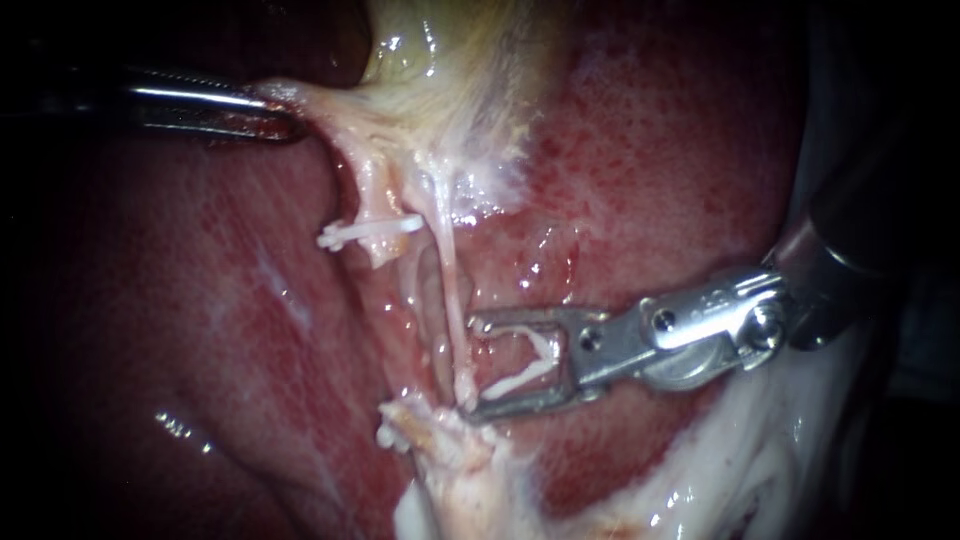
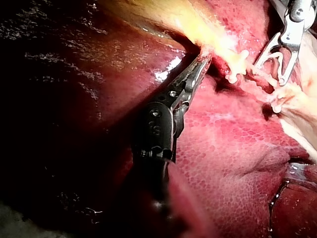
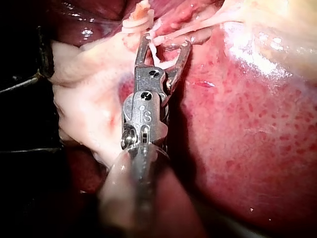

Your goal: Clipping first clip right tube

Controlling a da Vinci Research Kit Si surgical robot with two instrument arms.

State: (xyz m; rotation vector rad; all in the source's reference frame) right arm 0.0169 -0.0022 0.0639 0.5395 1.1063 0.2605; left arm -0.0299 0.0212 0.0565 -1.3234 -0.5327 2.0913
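**Right Tube: Clip Loaded, Not Yet Closed**

The right instrument (image 1: 473, 366) has its jaws wide, carrying the loaded clip (image 1: 518, 377), which is unclosed. The right tube (image 1: 455, 300) lies at the jaw mouth, but it is unclear whether it sits fully inside the clip. Closure remains to be done. The left instrument (image 1: 288, 124) has its jaws clamped on the gallbladder (image 1: 440, 60) neck. A placed clip (image 1: 370, 232) sits on the left tube (image 1: 372, 195). The liver (image 1: 680, 180) surrounds the site, and no surface or room shows.

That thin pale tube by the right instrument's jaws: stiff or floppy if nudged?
Probably floppy: the tube is a thin, stretched strand. Likely slippery: it glistens wet. Perhaps easily torn: far slimmer than the right instrument's jaws.
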